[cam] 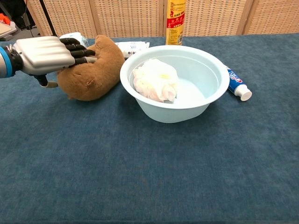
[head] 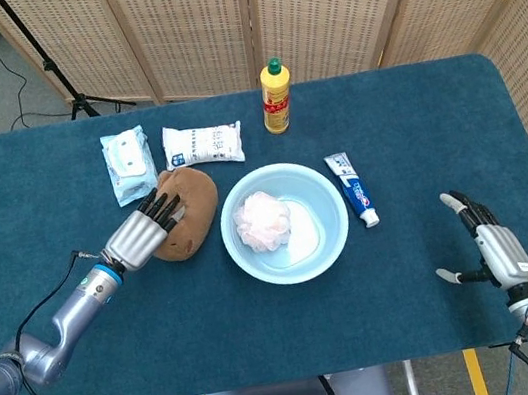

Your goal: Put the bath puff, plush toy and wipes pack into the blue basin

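The brown plush toy (head: 190, 222) (cam: 96, 72) lies on the table just left of the light blue basin (head: 319, 211) (cam: 180, 112). My left hand (head: 141, 236) (cam: 46, 54) rests on it from the left, fingers laid over its top and thumb down at its side. The pale pink bath puff (head: 262, 222) (cam: 156, 80) sits inside the basin. The light blue wipes pack (head: 129, 163) (cam: 71, 37) lies flat behind the toy. At the table's right front, my right hand (head: 490, 243) hovers with fingers spread and nothing in it.
A white packet (head: 202, 144) (cam: 132, 45) lies right of the wipes pack. A yellow bottle (head: 276, 97) (cam: 175, 21) stands behind the basin. A toothpaste tube (head: 352, 189) (cam: 236, 84) lies to the right of the basin.
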`<state>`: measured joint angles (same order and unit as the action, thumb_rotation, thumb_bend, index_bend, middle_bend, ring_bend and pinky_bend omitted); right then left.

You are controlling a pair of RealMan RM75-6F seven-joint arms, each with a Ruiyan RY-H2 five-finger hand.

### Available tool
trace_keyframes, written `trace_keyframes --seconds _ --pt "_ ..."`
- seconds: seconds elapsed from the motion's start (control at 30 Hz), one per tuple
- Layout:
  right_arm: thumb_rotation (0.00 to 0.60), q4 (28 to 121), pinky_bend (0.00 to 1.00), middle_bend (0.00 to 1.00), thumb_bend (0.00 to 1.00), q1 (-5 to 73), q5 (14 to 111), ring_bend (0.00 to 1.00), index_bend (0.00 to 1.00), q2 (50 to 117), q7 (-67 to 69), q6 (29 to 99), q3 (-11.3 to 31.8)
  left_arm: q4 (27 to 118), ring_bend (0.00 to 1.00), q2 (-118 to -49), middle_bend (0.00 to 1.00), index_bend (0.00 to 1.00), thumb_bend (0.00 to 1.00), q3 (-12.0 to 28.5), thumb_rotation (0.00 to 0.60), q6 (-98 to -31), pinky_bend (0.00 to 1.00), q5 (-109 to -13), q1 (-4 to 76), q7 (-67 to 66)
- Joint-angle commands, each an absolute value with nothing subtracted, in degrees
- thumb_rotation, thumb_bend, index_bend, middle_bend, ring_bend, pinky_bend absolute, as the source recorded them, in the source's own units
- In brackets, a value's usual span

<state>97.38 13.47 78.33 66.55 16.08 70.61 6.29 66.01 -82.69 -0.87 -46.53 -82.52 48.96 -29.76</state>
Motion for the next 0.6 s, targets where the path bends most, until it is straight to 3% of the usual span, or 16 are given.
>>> trace_keyframes --seconds 0.03,0.2,0.47,0.6 --pt "0.6 97.4 0.03 0.0 0.13 13.4 78.4 0.0 0.0 66.5 16.2 70.6 6.3 60.5 0.0 -86.9 0.0 0.03 0.28 -1.4 0.6 -50.1 0.05 -85.8 48.3 -27.1" --pt "0.6 97.7 0.03 0.0 0.13 13.4 79.0 0.0 0.0 66.3 16.8 70.7 6.1 53.1 0.05 -91.6 0.03 0.22 0.36 -1.9 0.6 -57.5 0.2 -90.7 47.5 -23.1" --pt "0.6 98.0 0.03 0.0 0.13 13.2 79.5 0.0 0.0 65.9 17.4 71.2 6.1 46.1 0.24 -95.0 0.27 0.55 0.43 -2.4 0.6 -63.0 0.34 -93.9 46.5 -18.9" --pt "0.6 98.0 0.03 0.0 0.13 13.2 79.8 0.0 0.0 65.9 17.6 71.4 6.1 45.6 0.3 -94.4 0.34 0.63 0.45 -2.3 0.6 -65.0 0.38 -94.5 46.1 -17.7"
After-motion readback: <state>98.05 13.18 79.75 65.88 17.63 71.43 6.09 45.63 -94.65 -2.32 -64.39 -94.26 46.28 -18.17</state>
